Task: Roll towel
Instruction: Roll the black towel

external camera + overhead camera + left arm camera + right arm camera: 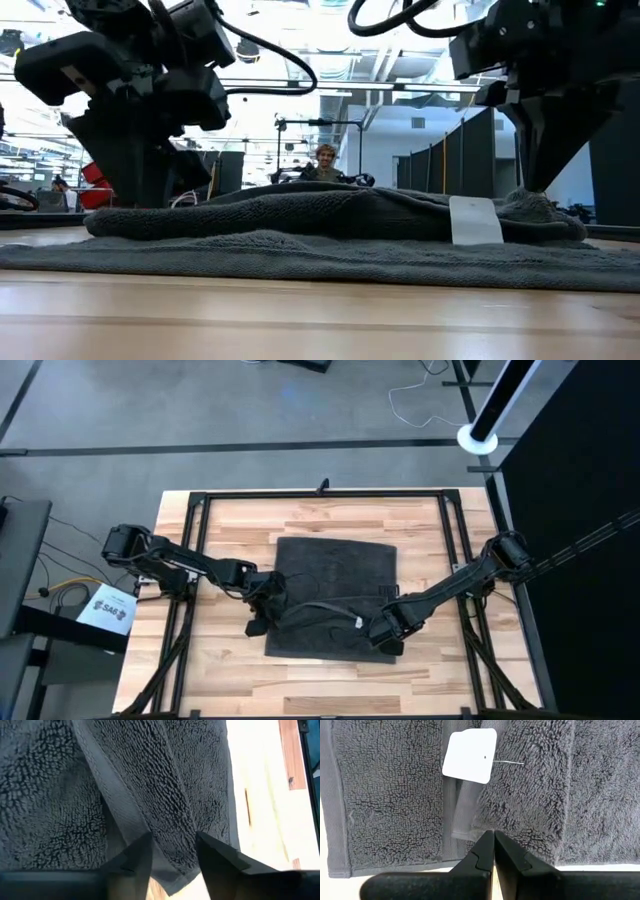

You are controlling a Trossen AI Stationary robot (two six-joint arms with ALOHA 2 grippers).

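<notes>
Lying flat in the middle of the pale wooden plank counter [220, 670], the dark charcoal-grey terry towel [335, 575] had its near edge folded over into a low ridge, a small white square label [469, 755] showing on the fold. The left gripper [172, 851] sat at the towel's left near corner, fingers spread over the hem. The right gripper [493, 840] rested on the fold beside the label, fingers pressed together on the cloth.

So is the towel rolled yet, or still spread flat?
Partly folded, not rolled: the dark charcoal-grey terry towel lies mostly flat on the wooden table, its near edge doubled over into a low ridge bearing the white label.
</notes>
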